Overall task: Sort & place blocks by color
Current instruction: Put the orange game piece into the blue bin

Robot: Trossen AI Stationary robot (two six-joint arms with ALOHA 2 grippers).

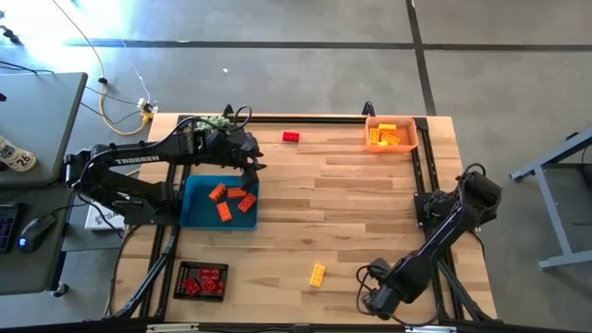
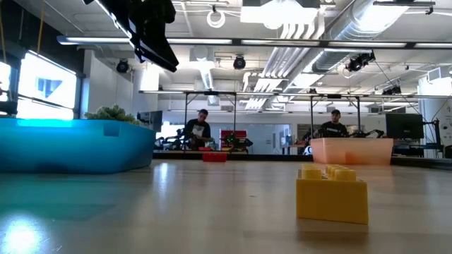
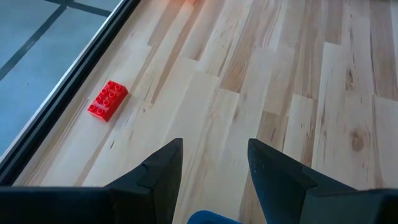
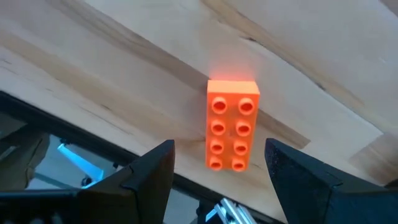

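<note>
Three trays sit on the wooden table (image 1: 351,213). Taking the table centre as the clock's hub in the high view, the blue tray (image 1: 196,205) lies toward 9 o'clock and holds four orange blocks (image 1: 231,202); the orange tray (image 1: 412,135) at about 1 o'clock holds yellow blocks (image 1: 388,135); the black tray (image 1: 181,280) at about 8 o'clock holds red blocks (image 1: 203,281).

One red block (image 1: 290,137) lies loose on the boards near 12 o'clock, close to the far edge. One yellow block (image 1: 317,274) lies loose near 6 o'clock.

The left gripper (image 1: 256,168) hangs in the air over the far right corner of the blue tray, its fingers (image 3: 163,172) apart and empty, bare boards showing between them; the loose red block lies well ahead of it. A fuzzy green plant (image 1: 215,121) sits behind this arm at about 10 o'clock.

The right gripper (image 1: 370,298) is low at the near edge, toward 5 o'clock, just right of the yellow block. Its fingers (image 4: 152,171) stand wide apart, holding nothing, and the yellow block lies on the wood between and ahead of them, studs up, untouched.

Two people stand in the room beyond the table.
</note>
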